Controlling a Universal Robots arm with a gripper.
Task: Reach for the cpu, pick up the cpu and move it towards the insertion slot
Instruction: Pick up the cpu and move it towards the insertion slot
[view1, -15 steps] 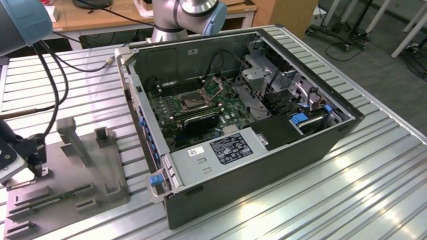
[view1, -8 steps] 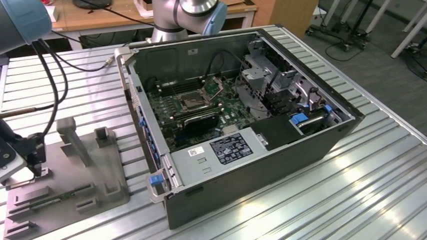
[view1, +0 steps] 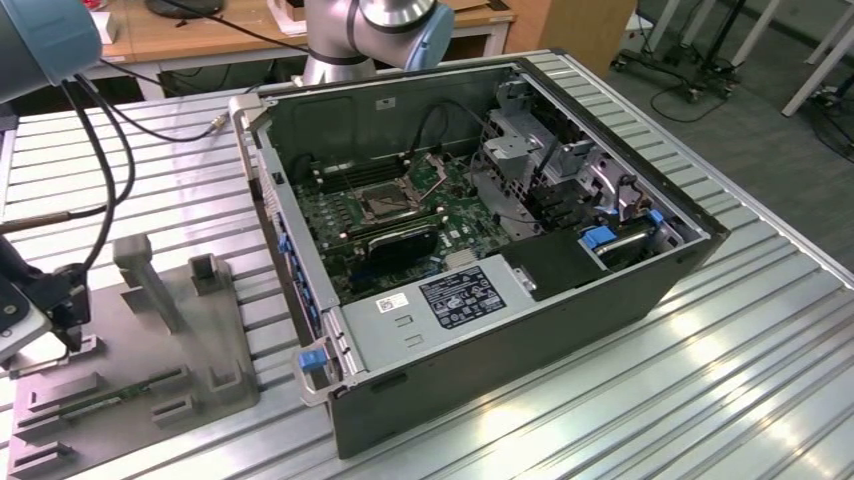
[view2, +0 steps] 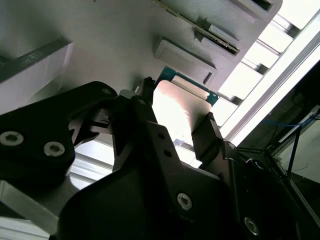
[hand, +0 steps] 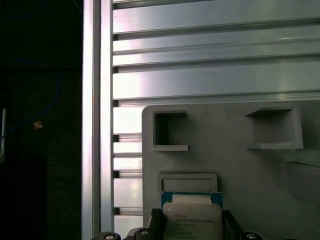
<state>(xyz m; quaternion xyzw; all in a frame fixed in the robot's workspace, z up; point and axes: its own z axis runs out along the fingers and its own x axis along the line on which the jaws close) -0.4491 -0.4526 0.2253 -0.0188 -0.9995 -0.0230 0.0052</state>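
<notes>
At the exterior view's left, gripper (view1: 60, 330) sits low over a grey matte plastic fixture plate (view1: 127, 360) on the ribbed aluminium worktop (view1: 601, 400). Black cables (view1: 100, 150) hang above it. A long green memory stick (view1: 114, 398) lies on the same plate, near the gripper. An open dark metal computer case (view1: 534, 310) stands beside the plate. The insertion slot (view1: 378, 206), square with a silvery frame, is on the green board inside, well apart from the gripper.

Both wrist views show the cpu (hand: 192, 217), flat and square with a pale metal face and a green rim, against the plate just beside a raised rectangular block (hand: 188, 182). Two square pockets (hand: 170, 131) lie further off. The black fingers (view2: 207, 135) press on two opposite edges, closed on the cpu.
</notes>
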